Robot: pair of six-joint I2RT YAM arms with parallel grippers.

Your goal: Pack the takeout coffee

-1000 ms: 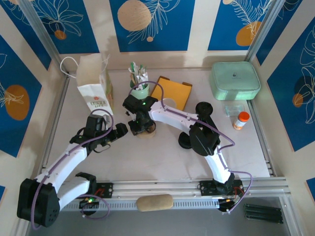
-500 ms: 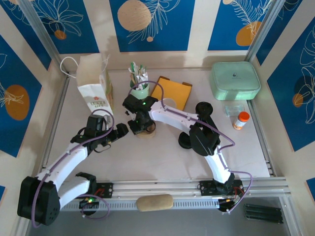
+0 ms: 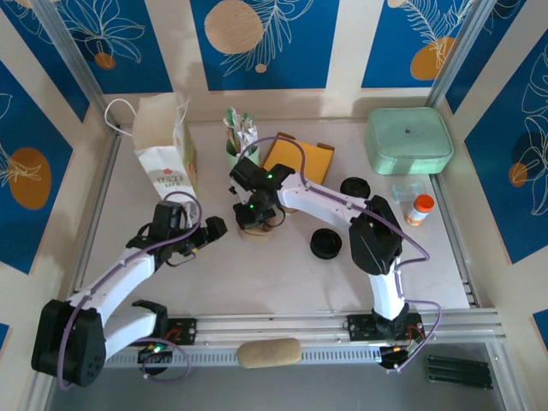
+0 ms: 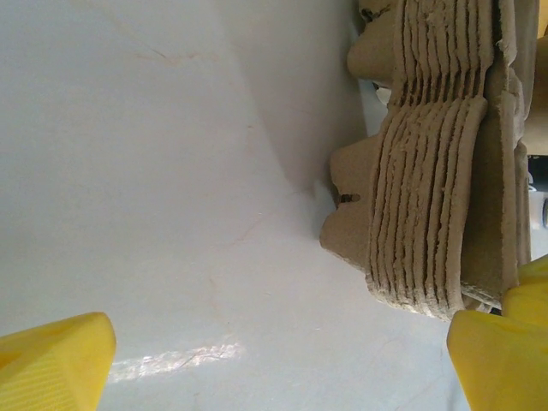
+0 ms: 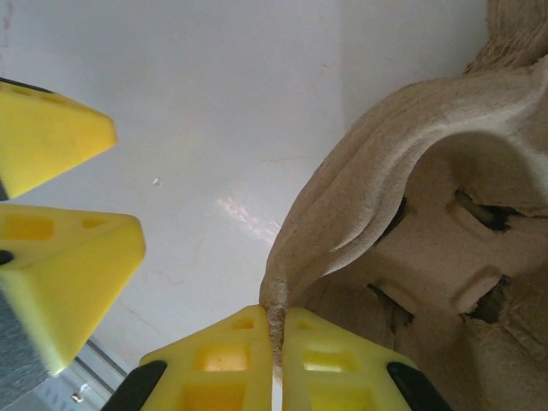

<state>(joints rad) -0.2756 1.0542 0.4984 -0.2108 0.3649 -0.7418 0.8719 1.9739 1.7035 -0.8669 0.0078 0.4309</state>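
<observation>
Right wrist: carrier [image 5: 411, 214] rim in right claw [image 5: 276, 324]

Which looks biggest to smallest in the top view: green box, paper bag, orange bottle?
Tied first: green box and paper bag, about alike; the bag stands taller toward the camera, so unranked.
Last: orange bottle, clearly smallest.

Yellow fingers [image 5: 224, 364]; brown pulp carrier [image 5: 428, 257], seemingly ridged.

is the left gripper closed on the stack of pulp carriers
No, the left gripper stands wide open, with the carrier stack off to one side and not clamped.
</observation>
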